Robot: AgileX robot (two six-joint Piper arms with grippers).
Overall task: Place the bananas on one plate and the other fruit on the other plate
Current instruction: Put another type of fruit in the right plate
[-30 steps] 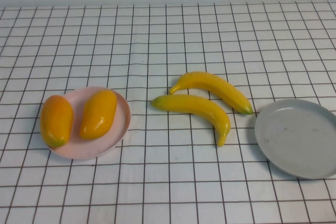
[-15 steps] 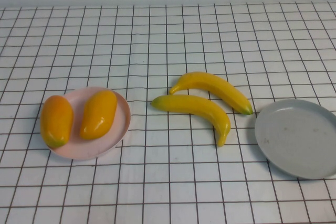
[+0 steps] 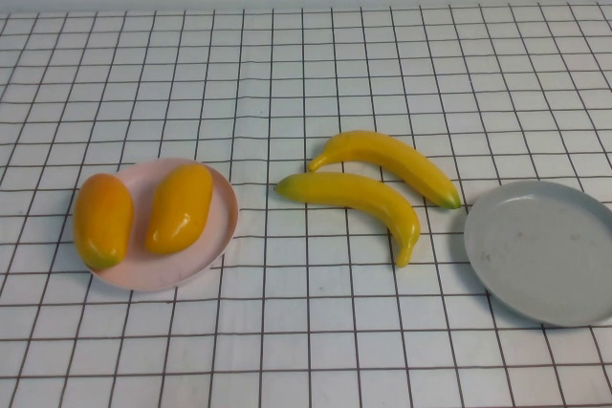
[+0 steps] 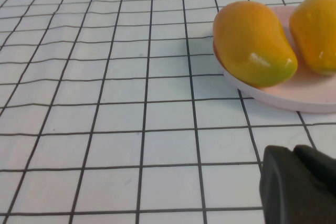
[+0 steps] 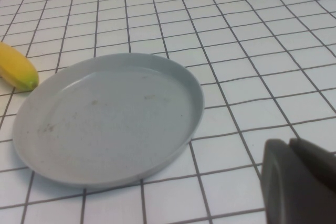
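Observation:
Two bananas [image 3: 392, 161] [image 3: 363, 196] lie side by side on the table, mid-right, apart from both plates. The grey plate [image 3: 545, 250] stands empty at the right; the right wrist view shows it [image 5: 105, 119] with one banana's end [image 5: 16, 69] beside it. Two mango-like fruits [image 3: 103, 220] [image 3: 179, 207] lie on the pink plate [image 3: 226, 226] at the left, and also show in the left wrist view [image 4: 254, 43] [image 4: 317, 32]. My left gripper [image 4: 294, 151] is shut and empty, on the near side of the pink plate [image 4: 283, 95]. My right gripper [image 5: 290, 142] is shut and empty, near the grey plate. Neither arm shows in the high view.
A white cloth with a black grid [image 3: 306, 64] covers the whole table. A pale wall runs along the far edge.

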